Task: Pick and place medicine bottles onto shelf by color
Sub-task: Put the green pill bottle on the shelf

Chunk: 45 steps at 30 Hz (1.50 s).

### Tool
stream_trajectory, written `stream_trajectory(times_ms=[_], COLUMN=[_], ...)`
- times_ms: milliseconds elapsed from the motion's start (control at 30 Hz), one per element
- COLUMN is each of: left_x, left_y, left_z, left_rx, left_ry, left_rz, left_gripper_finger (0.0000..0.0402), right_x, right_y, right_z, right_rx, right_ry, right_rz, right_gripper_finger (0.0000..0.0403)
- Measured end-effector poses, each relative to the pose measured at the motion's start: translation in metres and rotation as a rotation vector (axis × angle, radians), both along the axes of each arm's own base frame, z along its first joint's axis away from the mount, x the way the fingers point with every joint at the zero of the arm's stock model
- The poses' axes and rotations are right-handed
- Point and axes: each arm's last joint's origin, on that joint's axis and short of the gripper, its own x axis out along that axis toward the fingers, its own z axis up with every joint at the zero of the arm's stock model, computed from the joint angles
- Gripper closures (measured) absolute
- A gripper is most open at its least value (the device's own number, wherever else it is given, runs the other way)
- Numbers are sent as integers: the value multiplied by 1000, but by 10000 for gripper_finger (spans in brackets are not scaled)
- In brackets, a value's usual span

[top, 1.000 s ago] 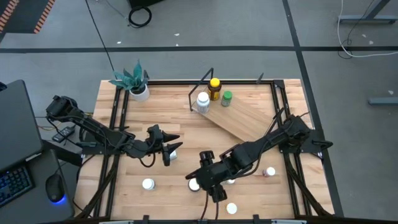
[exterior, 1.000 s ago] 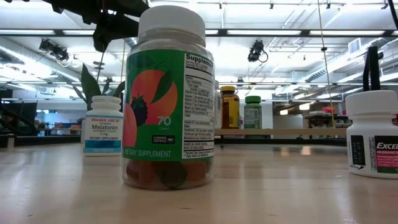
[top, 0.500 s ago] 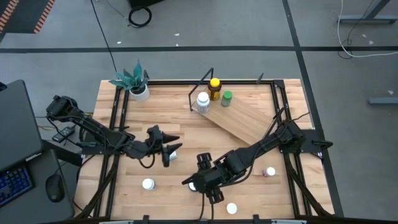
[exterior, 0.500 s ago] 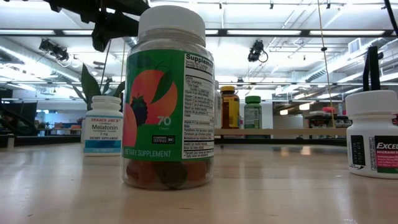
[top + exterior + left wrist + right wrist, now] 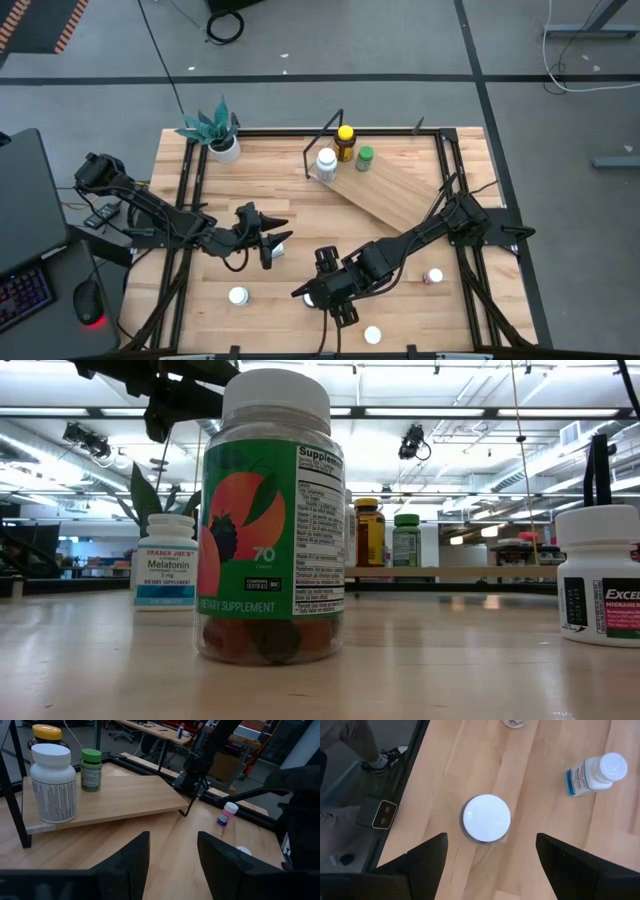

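Hovering right gripper (image 5: 487,852) above white-capped bottle (image 5: 486,818), open.

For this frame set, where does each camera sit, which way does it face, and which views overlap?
High view: above the table, straight down; both arms, the left gripper and right gripper show.
Low view: at tabletop height, level across; the gummy bottle fills it, dark arm parts overhead.
Left wrist view: faces the shelf; its own open fingers low.
Right wrist view: looks down on a white-capped bottle between its open fingers.
Shared: the green-capped bottle shows in high, low and left wrist views.
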Motion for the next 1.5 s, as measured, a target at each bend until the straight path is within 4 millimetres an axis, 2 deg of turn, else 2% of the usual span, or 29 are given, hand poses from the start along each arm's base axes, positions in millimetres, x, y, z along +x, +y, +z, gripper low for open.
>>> stream_trajectory(times_ms=[433,1500], left_x=[-1,-1], left_y=[-1,-1], left_z=[0,0], left_rx=[-21,-39], left_ry=[-6,-13], left_rz=[5,9], left_gripper_finger=[230,230], right_x=[0,3], right_y=[0,3], right_z=[-11,-14], right_rx=[27,67], right_ry=[29,2], right_rz=[-28,-70], right_gripper_finger=[92,92])
